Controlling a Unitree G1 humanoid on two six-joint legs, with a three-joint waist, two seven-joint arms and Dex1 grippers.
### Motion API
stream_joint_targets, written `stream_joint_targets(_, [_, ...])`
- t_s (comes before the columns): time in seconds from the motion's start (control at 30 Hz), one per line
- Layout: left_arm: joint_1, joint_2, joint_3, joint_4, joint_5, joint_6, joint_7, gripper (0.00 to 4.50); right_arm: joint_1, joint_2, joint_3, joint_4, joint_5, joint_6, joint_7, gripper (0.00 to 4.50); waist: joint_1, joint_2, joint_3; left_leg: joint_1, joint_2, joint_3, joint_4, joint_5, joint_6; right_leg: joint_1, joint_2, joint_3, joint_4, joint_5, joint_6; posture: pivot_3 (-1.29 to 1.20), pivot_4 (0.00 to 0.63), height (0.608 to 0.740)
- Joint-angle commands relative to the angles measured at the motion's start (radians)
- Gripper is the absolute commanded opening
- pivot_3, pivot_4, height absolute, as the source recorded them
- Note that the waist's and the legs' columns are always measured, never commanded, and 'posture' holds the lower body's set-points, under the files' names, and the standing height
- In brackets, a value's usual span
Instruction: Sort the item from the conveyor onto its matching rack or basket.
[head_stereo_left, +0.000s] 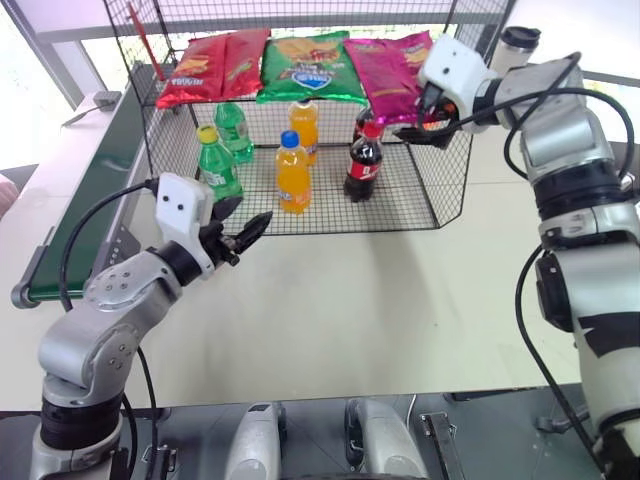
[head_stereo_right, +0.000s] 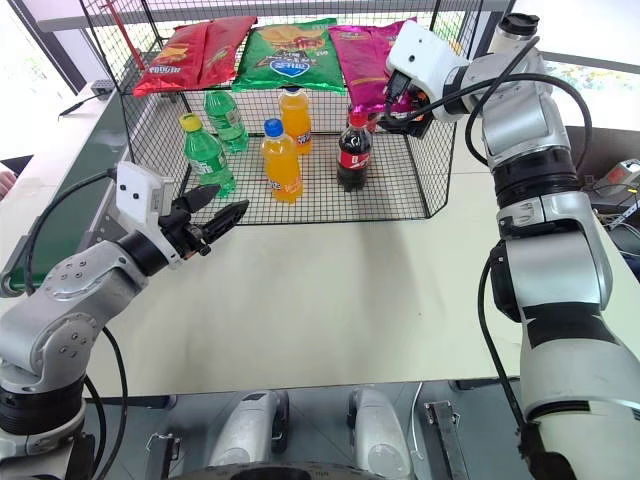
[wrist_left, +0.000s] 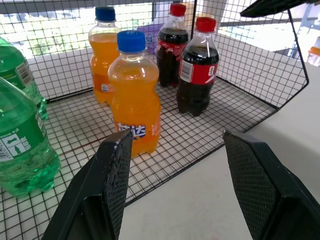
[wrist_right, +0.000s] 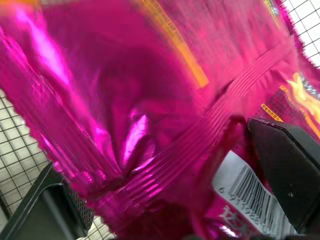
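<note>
Five snack bags lie side by side on the mesh upper shelf of the black wire rack: two red chip bags, a green chip bag and, at the right end, two magenta-pink bags. Their near edge is covered by the right gripper, which sits at the shelf's front right corner. In the right wrist view the two black fingers stand wide apart on either side of the crinkled bags, not pinching them; whether either finger touches the foil cannot be told. A barcode panel on one bag is partly cut off at the frame edge.

Below, on the mesh floor, stand green soda bottles, orange soda bottles and cola bottles, the rear ones partly hidden behind the front ones. The left gripper hovers just outside the rack's front, jaws parted and empty. The dark-green conveyor runs along the left, its far end cut off.
</note>
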Motion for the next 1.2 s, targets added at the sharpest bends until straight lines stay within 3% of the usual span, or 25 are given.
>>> stream_joint_targets(0.03, [-0.002, -0.007, 0.004, -0.022, 0.015, -0.027, 0.001, 2.97, -0.037, 0.009, -0.026, 0.064, 0.014, -0.02, -0.03, 4.48, 0.0, 0.0, 0.0, 0.0, 0.0, 0.0, 0.0, 0.0, 0.0, 0.0, 0.0, 0.0, 0.0, 0.0, 0.0, 0.0, 0.15, 0.74])
stream_joint_targets(0.73, [-0.007, -0.03, -0.014, -0.011, 0.069, -0.031, -0.011, 2.97, -0.119, 0.047, -0.101, 0.197, 0.076, -0.04, -0.128, 4.48, 0.0, 0.0, 0.0, 0.0, 0.0, 0.0, 0.0, 0.0, 0.0, 0.0, 0.0, 0.0, 0.0, 0.0, 0.0, 0.0, 0.15, 0.74])
stream_joint_targets(0.97, [-0.002, -0.03, -0.001, -0.015, 0.074, -0.031, -0.015, 2.97, -0.057, 0.013, -0.102, 0.069, 0.103, -0.127, -0.022, 4.48, 0.0, 0.0, 0.0, 0.0, 0.0, 0.0, 0.0, 0.0, 0.0, 0.0, 0.0, 0.0, 0.0, 0.0, 0.0, 0.0, 0.15, 0.74])
stream_joint_targets(1.2, [0.012, -0.014, 0.022, -0.015, 0.08, -0.032, -0.017, 2.97, 0.131, -0.039, -0.144, -0.246, 0.17, -0.186, 0.014, 4.48, 0.002, 0.0, 0.0, 0.0, 0.0, 0.0, 0.0, 0.0, 0.0, 0.0, 0.0, 0.0, 0.0, 0.0, 0.0, 0.0, 0.15, 0.74])
